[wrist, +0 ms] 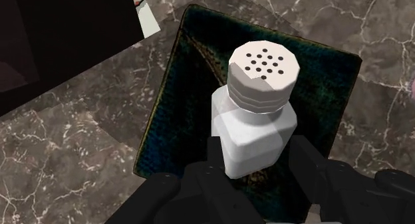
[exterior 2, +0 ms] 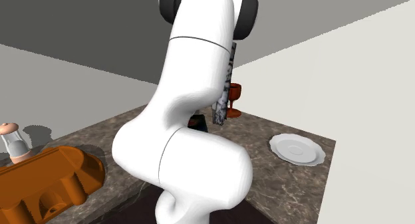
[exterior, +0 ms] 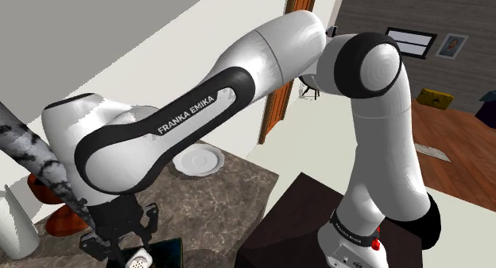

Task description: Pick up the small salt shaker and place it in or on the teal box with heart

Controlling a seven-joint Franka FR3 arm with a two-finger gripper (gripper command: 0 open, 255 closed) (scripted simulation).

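Observation:
A small white salt shaker (wrist: pixel 256 116) with a perforated cap sits clasped between my gripper's (wrist: pixel 256 159) two black fingers, and it tilts a little. Right beneath it lies a dark teal, flat square box (wrist: pixel 176 96) on the marbled brown countertop. Whether the shaker touches the box I cannot tell. In the shoulder view the gripper (exterior: pixel 127 246) hangs at the lower left, with the shaker (exterior: pixel 137 260) at its tips and the dark box (exterior: pixel 165 250) beside it.
A white plate (exterior: pixel 199 159) lies further along the counter (exterior: pixel 230 199). A marbled tall vase (exterior: pixel 36 159), a reddish goblet (exterior 2: pixel 233 96) and a white vessel (exterior: pixel 14 227) stand close to the gripper. An orange tray (exterior 2: pixel 50 183) and a small jar (exterior 2: pixel 13 144) are at the second exterior view's left.

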